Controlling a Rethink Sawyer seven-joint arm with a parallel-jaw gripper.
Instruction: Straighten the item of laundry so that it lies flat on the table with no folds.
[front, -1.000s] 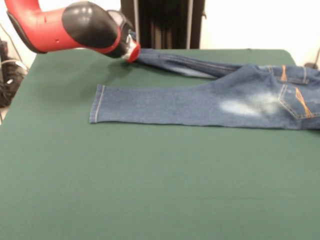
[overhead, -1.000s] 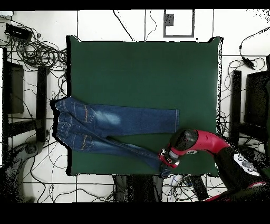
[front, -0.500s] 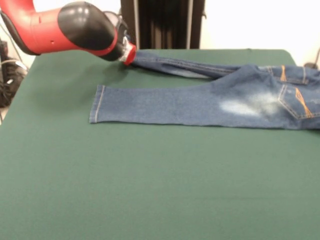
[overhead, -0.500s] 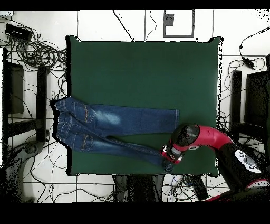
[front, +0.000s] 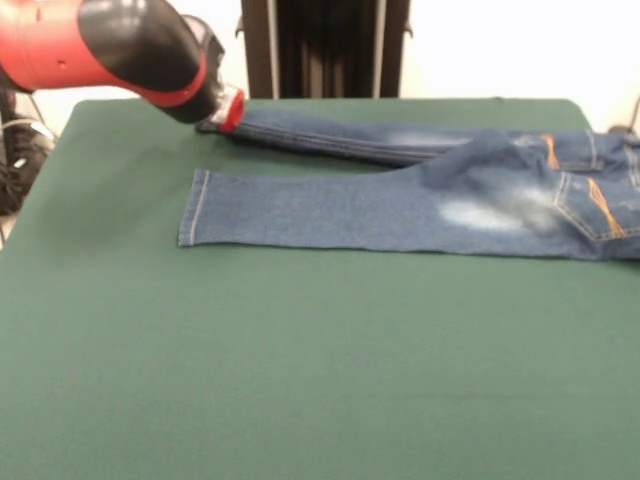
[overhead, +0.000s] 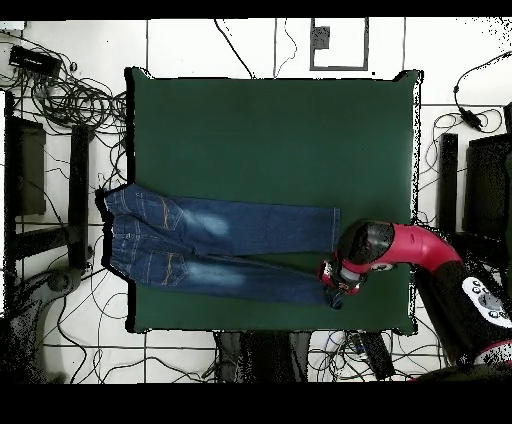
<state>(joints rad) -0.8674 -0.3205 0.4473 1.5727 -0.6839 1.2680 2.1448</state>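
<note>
Front view: we see the jeans (front: 420, 205) spread across the far half of the table (front: 300, 380), waistband end running off the picture's right edge, orange-stitched pockets facing up. Near leg lies flat, its hem pointing to picture left; the far leg stretches out behind it toward the gripper (front: 222, 112), nearly parallel. The gripper sits right at the far leg's hem, low on the cloth near the table's far edge; its fingers are hidden behind the red and black arm (front: 110, 45), so we can't tell whether it's clamped on the denim. Overhead view: jeans (overhead: 215, 245) lie along the table's (overhead: 270, 130) robot-side half, waistband overhanging the picture-left edge, both legs pointing picture right. Gripper (overhead: 335, 280) meets the hem of the leg nearer the robot; jaw state unreadable here too.
</note>
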